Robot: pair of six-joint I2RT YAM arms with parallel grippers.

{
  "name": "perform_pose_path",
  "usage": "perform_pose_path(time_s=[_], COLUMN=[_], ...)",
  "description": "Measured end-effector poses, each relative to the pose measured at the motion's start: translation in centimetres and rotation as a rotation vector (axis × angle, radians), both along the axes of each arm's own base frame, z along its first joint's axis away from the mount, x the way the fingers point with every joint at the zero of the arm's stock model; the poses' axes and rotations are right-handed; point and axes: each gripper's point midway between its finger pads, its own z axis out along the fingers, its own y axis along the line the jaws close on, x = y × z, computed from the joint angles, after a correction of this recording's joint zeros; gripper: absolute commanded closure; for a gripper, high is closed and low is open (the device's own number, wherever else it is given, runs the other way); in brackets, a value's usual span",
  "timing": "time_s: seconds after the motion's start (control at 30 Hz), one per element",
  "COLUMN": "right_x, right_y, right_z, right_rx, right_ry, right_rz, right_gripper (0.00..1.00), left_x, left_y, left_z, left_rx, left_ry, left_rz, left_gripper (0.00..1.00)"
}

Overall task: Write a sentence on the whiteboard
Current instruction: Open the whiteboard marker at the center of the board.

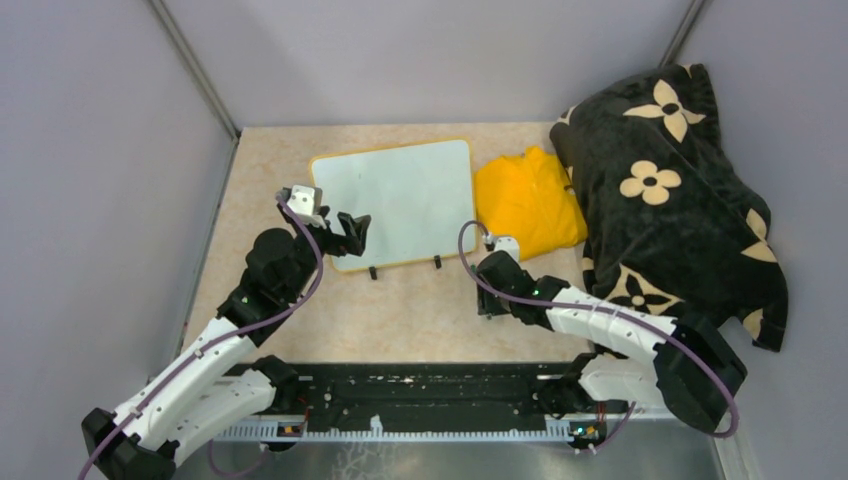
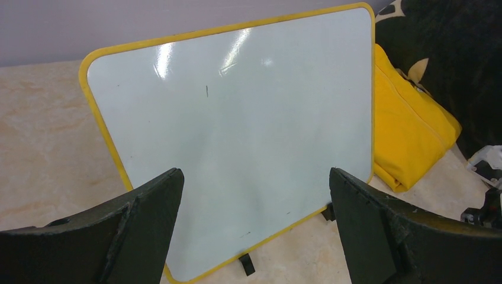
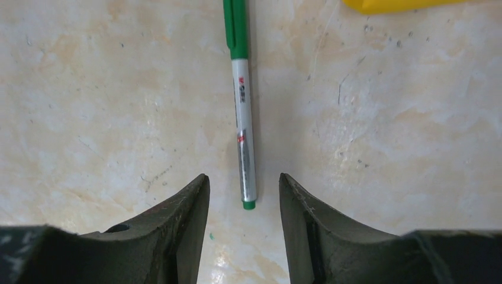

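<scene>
Here the right end effector (image 3: pixel 244 177) hangs spread open over the counter (image 3: pixel 106 106), its fingers either side of the tail of the green marker (image 3: pixel 244 118). A good pickup, I judge, means dropping straight down and closing squarely across the white barrel, leaving the capped end free for uncapping. The left end effector (image 1: pixel 352 232) is likewise spread and empty at the lower left edge of the whiteboard (image 1: pixel 400 195), which stands tilted at the back beside a yellow cloth (image 1: pixel 525 200). The right wrist view shows the marker best, while the left wrist view shows the board blank but for faint specks.
</scene>
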Motion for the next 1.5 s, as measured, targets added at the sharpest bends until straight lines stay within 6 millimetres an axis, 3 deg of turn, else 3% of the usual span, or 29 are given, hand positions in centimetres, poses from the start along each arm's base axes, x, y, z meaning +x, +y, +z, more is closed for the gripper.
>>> perform_pose_path(time_s=[0.23,0.37,0.63,0.8,1.1,1.23,1.37,1.5], right_x=[2.5,3.3,2.7,3.1,4.1,3.5,2.4,0.9], right_y=[1.1,1.1,1.2,1.5,2.3,2.2,2.5,4.8], right_z=[1.0,-0.3,-2.3,-2.4,-2.4,-2.1,0.9,6.9], right_rx=[0.002,-0.009,-0.036,-0.034,-0.026,-0.018,0.02,0.145], right_ry=[-0.001,0.04,0.107,0.095,0.072,0.084,0.032,-0.139], right_rz=[0.022,0.031,0.084,0.099,0.105,0.115,0.157,0.272], right_gripper=[0.58,0.61,0.66,0.74,1.0,1.0,1.0,1.0], left_x=[0.0,0.0,-0.1,0.0,0.0,0.0,-0.1,-0.1], left_y=[0.0,-0.1,-0.1,-0.2,-0.2,-0.2,-0.4,-0.5], left_z=[0.0,0.0,0.0,-0.1,-0.1,-0.1,-0.1,0.0], left_rx=[0.0,0.0,0.0,0.001,0.002,0.001,-0.004,-0.02], left_ry=[0.0,0.0,0.001,0.002,0.003,0.002,0.005,0.006], left_rz=[-0.003,-0.006,-0.009,-0.011,-0.011,-0.011,-0.021,-0.023], left_gripper=[0.01,0.01,0.01,0.01,0.01,0.01,0.01,0.01])
